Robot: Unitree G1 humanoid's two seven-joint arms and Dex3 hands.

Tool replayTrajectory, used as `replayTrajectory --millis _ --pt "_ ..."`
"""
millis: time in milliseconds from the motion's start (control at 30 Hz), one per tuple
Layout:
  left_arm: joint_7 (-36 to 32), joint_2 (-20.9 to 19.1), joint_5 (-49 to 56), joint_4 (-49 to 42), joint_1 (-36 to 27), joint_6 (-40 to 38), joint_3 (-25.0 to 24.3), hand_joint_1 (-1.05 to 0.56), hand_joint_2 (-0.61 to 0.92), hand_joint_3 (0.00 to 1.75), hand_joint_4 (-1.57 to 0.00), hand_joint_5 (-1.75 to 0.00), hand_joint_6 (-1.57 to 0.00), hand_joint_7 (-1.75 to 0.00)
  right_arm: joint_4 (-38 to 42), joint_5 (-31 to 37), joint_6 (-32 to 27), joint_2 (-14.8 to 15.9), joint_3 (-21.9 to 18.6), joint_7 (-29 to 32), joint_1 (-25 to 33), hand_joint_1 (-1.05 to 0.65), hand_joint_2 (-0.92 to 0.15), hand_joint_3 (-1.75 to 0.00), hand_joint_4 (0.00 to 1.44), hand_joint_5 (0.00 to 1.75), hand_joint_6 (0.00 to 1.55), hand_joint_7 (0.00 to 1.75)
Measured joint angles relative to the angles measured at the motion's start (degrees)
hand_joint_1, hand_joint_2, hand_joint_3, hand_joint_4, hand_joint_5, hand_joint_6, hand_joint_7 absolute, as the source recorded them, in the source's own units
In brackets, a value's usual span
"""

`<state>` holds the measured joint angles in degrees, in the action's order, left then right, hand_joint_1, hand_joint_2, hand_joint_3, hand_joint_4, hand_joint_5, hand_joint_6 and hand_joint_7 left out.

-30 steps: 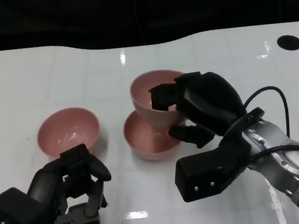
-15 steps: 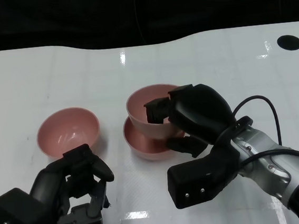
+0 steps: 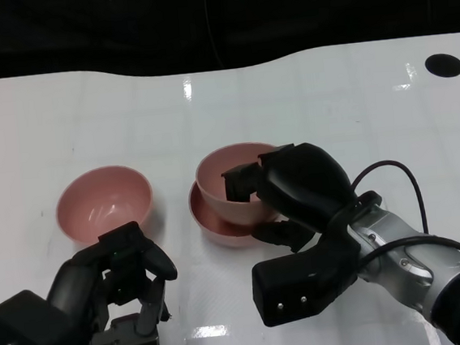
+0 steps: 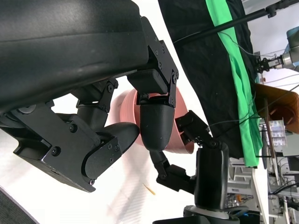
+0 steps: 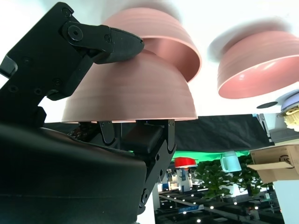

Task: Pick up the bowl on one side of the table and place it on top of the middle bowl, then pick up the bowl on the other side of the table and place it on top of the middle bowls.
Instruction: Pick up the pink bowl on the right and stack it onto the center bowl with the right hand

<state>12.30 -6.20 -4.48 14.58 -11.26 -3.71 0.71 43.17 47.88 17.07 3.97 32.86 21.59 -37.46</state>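
Head view: the right hand [image 3: 285, 192] is gripping a pink bowl [image 3: 231, 180] by its right rim, fingers hooked over the lip and into the inside, thumb side underneath. This held bowl is sitting inside the middle bowl [image 3: 214, 223] at the table's centre, tilted a little toward the left; whether it is fully seated or a touch above I cannot tell from here.

Right wrist view: the held bowl's [image 5: 131, 93] outer wall is showing with a finger laid across it; the middle bowl [image 5: 163, 37] is directly behind it, the two overlapping closely. The third bowl [image 5: 259, 63] is well apart from both.

That third bowl [image 3: 105, 202] is resting alone on the white table [image 3: 329, 106], left of the stack and just beyond the left hand [image 3: 123, 289]. The left hand is hovering near the table edge, fingers closed together, holding nothing; the left wrist view is confirming nothing between its fingers [image 4: 156, 123].

Step in hand, by my reading: first placement, nearly complete. The right-side bowl is nesting into the middle one and is not yet released.

Next move is calling for the right fingers to spread and lift clear of the rim without dragging the top bowl sideways, the hand drawing off to the right. After that, the left hand needs to reach forward for the left bowl's rim and carry it over onto the stack.
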Motion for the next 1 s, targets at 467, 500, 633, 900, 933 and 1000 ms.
replayTrajectory --millis 467,500,633,900,933,1000 --pt "-0.56 0.02 0.73 0.0 -0.54 0.06 0.42 -0.12 0.42 1.29 -0.79 -1.75 -0.76 -1.51 7.98 0.01 1.87 -2.75 1.66 6.96 -3.12 -0.19 -0.45 -1.09 0.9 1.75 0.82 1.41" --pt "-0.71 0.02 0.85 0.0 -0.58 0.06 0.49 -0.12 0.42 1.3 -0.79 -1.75 -0.75 -1.52 8.4 0.01 1.91 -2.89 1.73 7.16 -3.31 -0.19 -0.45 -1.09 0.89 1.75 0.82 1.41" --pt "-0.82 0.03 1.25 0.0 -0.74 0.07 0.71 -0.11 0.41 1.3 -0.78 -1.75 -0.75 -1.52 9.85 0.16 1.87 -3.39 2.57 7.71 -3.53 -0.19 -0.46 -1.08 0.89 1.75 0.83 1.41" --pt "-0.81 0.13 1.0 0.0 -1.03 0.28 0.73 -0.13 0.4 1.29 -0.78 -1.75 -0.75 -1.52 11.13 0.57 0.97 -3.76 3.7 7.42 -4.66 -0.28 -0.68 -0.53 0.93 1.07 0.96 0.59" --pt "-0.81 0.14 0.93 0.0 -1.04 0.29 0.73 -0.14 0.4 1.29 -0.79 -1.75 -0.75 -1.52 11.11 0.56 0.62 -3.75 3.72 6.51 -4.84 -0.3 -0.72 -0.43 0.92 0.99 0.99 0.48" --pt "-0.81 0.13 0.92 0.0 -1.07 0.45 0.73 -0.14 0.4 1.28 -0.79 -1.75 -0.75 -1.52 10.68 0.52 0.19 -3.73 3.85 4.79 -4.93 -0.33 -0.78 -0.3 0.88 0.91 0.98 0.35"
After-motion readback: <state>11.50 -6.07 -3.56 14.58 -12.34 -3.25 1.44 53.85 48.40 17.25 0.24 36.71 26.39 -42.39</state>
